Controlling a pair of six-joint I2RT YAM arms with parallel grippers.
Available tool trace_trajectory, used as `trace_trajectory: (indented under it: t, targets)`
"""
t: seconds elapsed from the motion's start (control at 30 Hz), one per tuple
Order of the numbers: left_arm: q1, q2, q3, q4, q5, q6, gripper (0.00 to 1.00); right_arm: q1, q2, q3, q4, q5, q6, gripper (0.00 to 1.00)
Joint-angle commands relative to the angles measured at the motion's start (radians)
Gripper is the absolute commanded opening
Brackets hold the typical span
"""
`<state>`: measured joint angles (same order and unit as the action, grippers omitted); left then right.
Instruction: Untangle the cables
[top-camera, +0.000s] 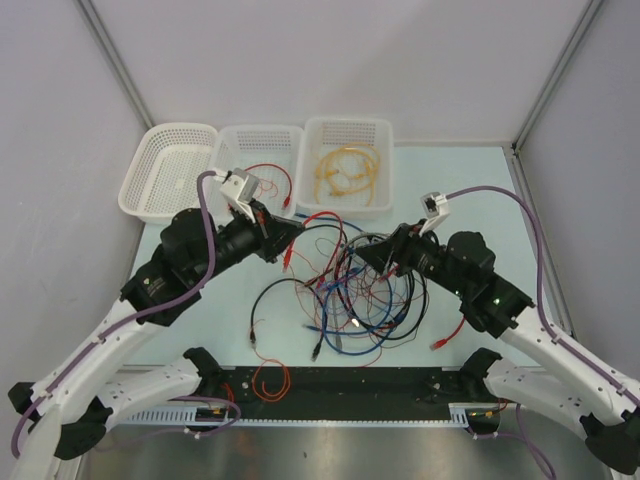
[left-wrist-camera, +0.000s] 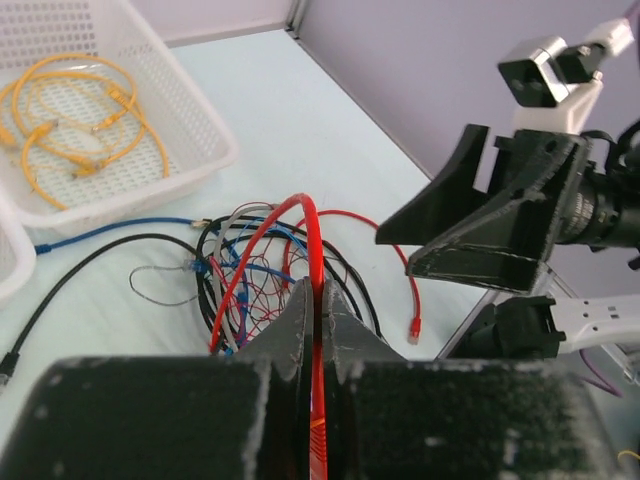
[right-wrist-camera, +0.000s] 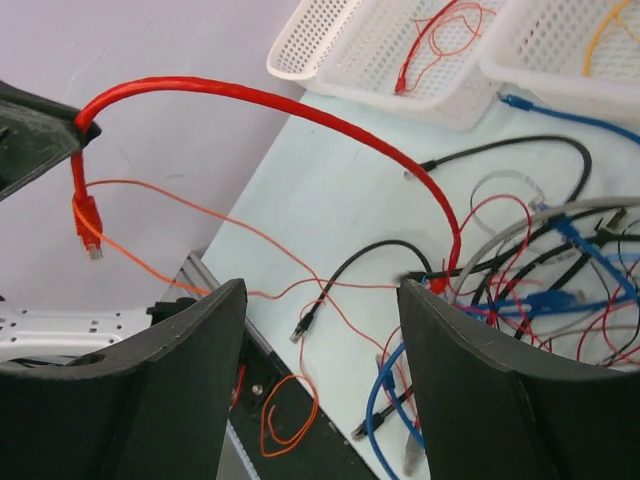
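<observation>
A red cable (left-wrist-camera: 311, 235) is pinched by the left gripper (left-wrist-camera: 316, 300) and held raised, likely to be drawn from the cables (top-camera: 350, 290) heaped on the table (top-camera: 450, 180). The right gripper (right-wrist-camera: 320, 340) is held spread beside them, gripping nothing.

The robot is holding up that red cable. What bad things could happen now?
1. The red cable, pinched in the left gripper, runs down into the tangle; pulling harder may drag the whole lot or tighten knots.
2. A thin orange wire hangs by the red plug and might get hauled along.
3. The right gripper, jaws open, holds nothing down, so the tangle could slide.
</observation>
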<state>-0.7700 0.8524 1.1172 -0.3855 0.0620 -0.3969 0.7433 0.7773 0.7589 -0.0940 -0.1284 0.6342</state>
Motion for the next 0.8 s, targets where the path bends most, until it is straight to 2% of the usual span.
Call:
trace_trajectory:
  t: [0.0,0.2,0.63,0.7,0.73,0.77]
  targets:
    - [-0.002,0.0,0.061,0.037,0.087,0.053,0.0,0.014,0.057,0.046,0.117,0.01,-0.066,0.68]
    - [-0.002,0.002,0.058,0.036,0.114,0.049,0.0,0.018,0.169,0.051,0.183,0.076,-0.209,0.68]
    - [-0.002,0.01,0.047,0.039,0.165,0.027,0.0,0.028,0.327,0.057,0.387,0.245,-0.294,0.67]
    - [-0.002,0.011,0.04,0.043,0.168,0.026,0.0,0.027,0.346,0.057,0.442,0.245,-0.3,0.54]
    - [-0.002,0.013,0.036,0.043,0.17,0.026,0.0,0.028,0.356,0.059,0.454,0.245,-0.298,0.42]
    - [-0.002,0.011,0.032,0.045,0.168,0.026,0.0,0.027,0.359,0.059,0.468,0.25,-0.294,0.18]
